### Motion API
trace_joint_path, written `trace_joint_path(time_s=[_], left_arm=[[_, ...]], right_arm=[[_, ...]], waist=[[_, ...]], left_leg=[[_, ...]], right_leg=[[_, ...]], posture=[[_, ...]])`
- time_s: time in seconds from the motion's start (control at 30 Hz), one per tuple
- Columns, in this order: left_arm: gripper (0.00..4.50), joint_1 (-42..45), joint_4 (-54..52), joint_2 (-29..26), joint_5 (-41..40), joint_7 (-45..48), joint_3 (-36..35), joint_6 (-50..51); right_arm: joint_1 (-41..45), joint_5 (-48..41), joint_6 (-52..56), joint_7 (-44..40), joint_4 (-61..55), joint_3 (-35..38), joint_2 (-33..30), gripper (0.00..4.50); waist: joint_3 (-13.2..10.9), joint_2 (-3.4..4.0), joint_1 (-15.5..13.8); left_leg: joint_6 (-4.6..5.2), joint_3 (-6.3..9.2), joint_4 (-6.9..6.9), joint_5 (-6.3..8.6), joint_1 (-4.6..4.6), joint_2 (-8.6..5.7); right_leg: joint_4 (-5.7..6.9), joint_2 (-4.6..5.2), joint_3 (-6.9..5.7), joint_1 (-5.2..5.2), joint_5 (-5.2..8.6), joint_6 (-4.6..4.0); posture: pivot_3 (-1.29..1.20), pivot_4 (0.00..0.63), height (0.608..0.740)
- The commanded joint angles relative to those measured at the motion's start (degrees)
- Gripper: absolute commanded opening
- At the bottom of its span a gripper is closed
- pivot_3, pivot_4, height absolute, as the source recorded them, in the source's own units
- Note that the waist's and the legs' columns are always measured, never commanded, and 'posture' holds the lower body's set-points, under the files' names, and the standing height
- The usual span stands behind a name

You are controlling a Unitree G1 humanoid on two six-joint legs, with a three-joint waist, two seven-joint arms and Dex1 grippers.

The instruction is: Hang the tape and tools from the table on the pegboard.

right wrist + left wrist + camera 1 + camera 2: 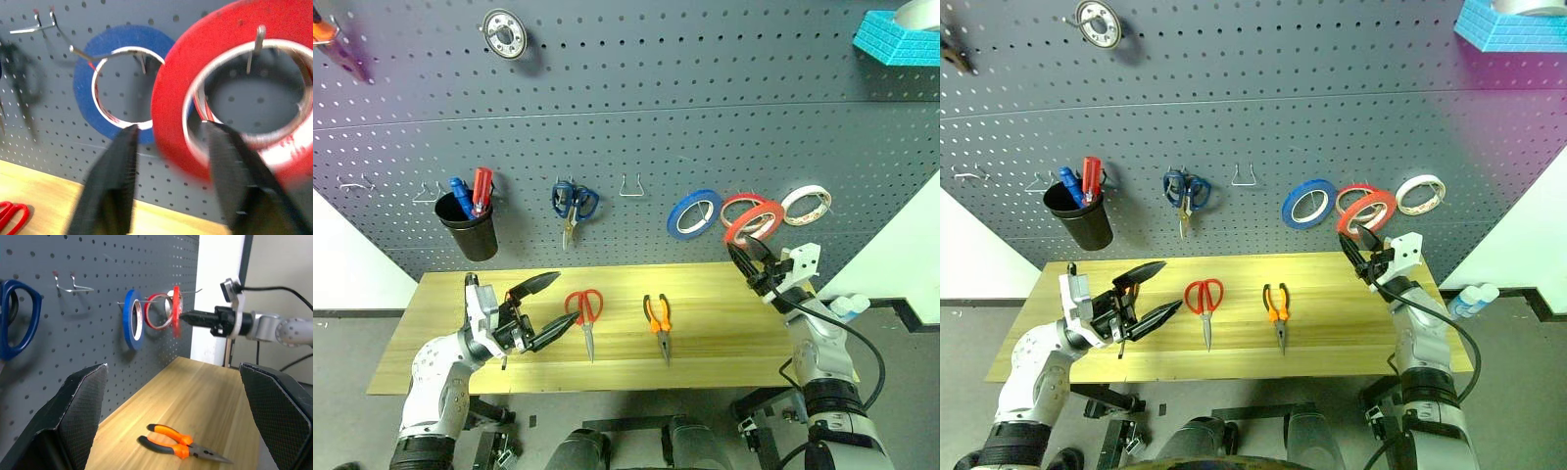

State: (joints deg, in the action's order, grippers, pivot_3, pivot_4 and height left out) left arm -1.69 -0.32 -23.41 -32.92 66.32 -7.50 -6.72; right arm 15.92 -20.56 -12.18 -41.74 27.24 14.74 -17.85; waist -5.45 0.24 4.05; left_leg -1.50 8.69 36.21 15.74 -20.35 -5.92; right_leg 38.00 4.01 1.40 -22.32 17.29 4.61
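The red tape roll (230, 93) sits over its pegboard (636, 108) hook with the right gripper (751, 257) parted around its rim, while red-handled scissors (586, 311) and pliers (658, 319) lie on the table (724, 323) (left gripper (551, 307) open, empty).

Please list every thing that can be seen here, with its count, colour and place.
pegboard: one, dark grey, behind the table.
table: one, light wood.
red tape roll: one, on a pegboard hook, at the right gripper's fingers.
other tape rolls: blue, thin red, whitish, on hooks.
red-handled scissors: one, on the table.
pliers: one, orange and black handles, on the table.
blue-handled scissors: one, hanging.
black cup: one, hanging, holds a red and a blue screwdriver.
left gripper: open, above the table.
right gripper: around the red roll's rim.
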Motion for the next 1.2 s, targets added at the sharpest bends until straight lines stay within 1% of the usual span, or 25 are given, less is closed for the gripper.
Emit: trace_joint_path(time_s=[0.03,0.1,0.13,0.27,0.43,0.6,0.7,0.77,0.9,0.97,1.0,1.07,1.13,1.2], left_arm=[[4.50,0.21,-5.00,-0.91,-0.07,-2.68,0.25,2.53],[4.50,0.23,-6.19,-0.95,0.00,-3.64,0.41,3.49],[4.50,0.26,-7.01,-1.03,-0.03,-4.13,0.55,4.18],[4.50,0.37,-9.63,-1.35,-0.32,-5.80,0.83,6.47],[4.50,0.51,-11.51,-1.60,-0.68,-7.48,0.91,8.22],[4.50,0.89,-12.86,-1.32,-1.22,-9.12,0.59,9.43],[4.50,0.97,-13.67,-1.29,-1.19,-9.74,0.86,9.87],[4.50,1.03,-14.34,-1.27,-1.23,-10.23,0.90,10.28],[4.50,0.77,-16.00,-1.65,-1.81,-11.89,0.04,11.57],[4.50,0.23,-16.72,-1.92,-1.67,-12.56,-0.25,11.90],[4.50,0.02,-17.05,-1.95,-1.79,-13.08,-0.54,12.07],[4.50,-0.10,-17.22,-2.05,-1.40,-14.62,-1.21,12.34],[4.50,-0.45,-16.82,-2.36,0.08,-15.59,-1.27,11.94],[4.50,-1.14,-16.66,-2.12,0.70,-16.38,-1.48,11.48]], right_arm=[[0.36,-0.89,-0.48,-0.45,-1.16,0.15,-0.03,3.62],[-0.06,-0.49,-0.72,-0.26,-1.19,0.04,-0.08,4.25],[-0.48,-0.60,-0.64,-0.34,-1.28,0.08,-0.04,4.46],[-3.00,-0.83,-0.35,-0.95,-1.99,-0.09,0.11,4.46],[-7.32,-3.09,3.66,-2.03,-6.22,-0.71,0.64,4.46],[-10.14,-2.01,3.48,-1.92,-9.14,-2.05,0.78,4.46],[-11.73,-0.66,4.08,-2.68,-9.60,-4.22,0.72,4.46],[-12.68,-1.90,6.27,-4.08,-10.57,-5.34,1.09,4.46],[-12.96,2.10,9.93,-0.98,-11.30,-9.22,1.24,4.46],[-12.42,5.87,10.53,2.92,-10.83,-10.98,1.54,4.46],[-12.07,4.92,13.08,3.11,-11.01,-11.27,2.11,4.46],[-11.87,6.66,15.23,4.46,-11.96,-13.47,2.69,4.46],[-10.58,9.39,18.32,7.96,-11.39,-15.08,3.27,4.46],[-9.12,11.69,19.18,10.78,-11.37,-16.31,3.99,4.46]], waist=[[0.00,0.00,0.02],[0.00,0.00,-0.01],[0.00,0.00,-0.03],[0.00,0.00,-0.10],[0.00,0.01,-0.01],[-0.01,0.01,0.02],[0.01,-0.01,-0.03],[0.00,-0.01,-0.06],[0.00,-0.01,-0.01],[0.00,-0.01,-0.05],[0.00,-0.01,-0.06],[0.00,-0.01,-0.08],[0.00,-0.01,-0.08],[-0.02,0.00,-0.10]], left_leg=[[0.00,-0.02,0.00,0.00,0.00,0.01],[0.00,-0.05,0.00,0.00,0.01,0.04],[0.00,-0.05,0.00,0.00,0.01,0.05],[0.00,-0.11,0.00,0.00,0.00,0.21],[0.00,-0.29,0.00,0.00,0.03,0.42],[-0.01,-0.48,0.02,0.00,0.12,0.59],[-0.01,-0.50,0.08,0.00,0.11,0.62],[-0.01,-0.50,0.08,0.00,0.11,0.62],[-0.01,-0.52,0.07,0.00,0.08,0.62],[-0.01,-0.56,0.07,0.00,0.09,0.62],[-0.01,-0.55,0.07,0.00,0.09,0.62],[-0.02,-0.55,0.07,-0.01,0.10,0.62],[-0.02,-0.55,0.07,-0.01,0.09,0.64],[-0.02,-0.56,0.07,-0.01,0.08,0.63]], right_leg=[[0.00,-0.01,0.01,0.00,0.00,0.00],[0.00,-0.04,0.04,-0.01,0.00,-0.01],[0.00,-0.06,0.04,0.00,-0.01,-0.01],[-0.02,-0.19,0.07,-0.01,-0.03,-0.06],[-0.02,-0.36,0.15,-0.03,-0.12,-0.20],[-0.02,-0.51,0.26,-0.03,-0.21,-0.29],[-0.02,-0.53,0.28,-0.02,-0.25,-0.27],[-0.03,-0.53,0.29,-0.02,-0.25,-0.27],[-0.03,-0.53,0.32,-0.06,-0.25,-0.27],[-0.03,-0.53,0.36,-0.07,-0.27,-0.27],[-0.03,-0.54,0.37,-0.07,-0.27,-0.27],[-0.02,-0.55,0.37,-0.07,-0.28,-0.29],[-0.02,-0.56,0.37,-0.07,-0.28,-0.29],[-0.03,-0.56,0.37,-0.09,-0.28,-0.29]], posture=[[-0.15,0.060,0.740],[-0.15,0.062,0.740],[-0.15,0.063,0.740],[-0.15,0.063,0.740],[-0.15,0.064,0.740],[-0.15,0.060,0.740],[-0.15,0.058,0.740],[-0.15,0.059,0.740],[-0.14,0.059,0.740],[-0.14,0.059,0.740],[-0.14,0.059,0.740],[-0.14,0.059,0.740],[-0.14,0.059,0.740],[-0.13,0.065,0.740]])
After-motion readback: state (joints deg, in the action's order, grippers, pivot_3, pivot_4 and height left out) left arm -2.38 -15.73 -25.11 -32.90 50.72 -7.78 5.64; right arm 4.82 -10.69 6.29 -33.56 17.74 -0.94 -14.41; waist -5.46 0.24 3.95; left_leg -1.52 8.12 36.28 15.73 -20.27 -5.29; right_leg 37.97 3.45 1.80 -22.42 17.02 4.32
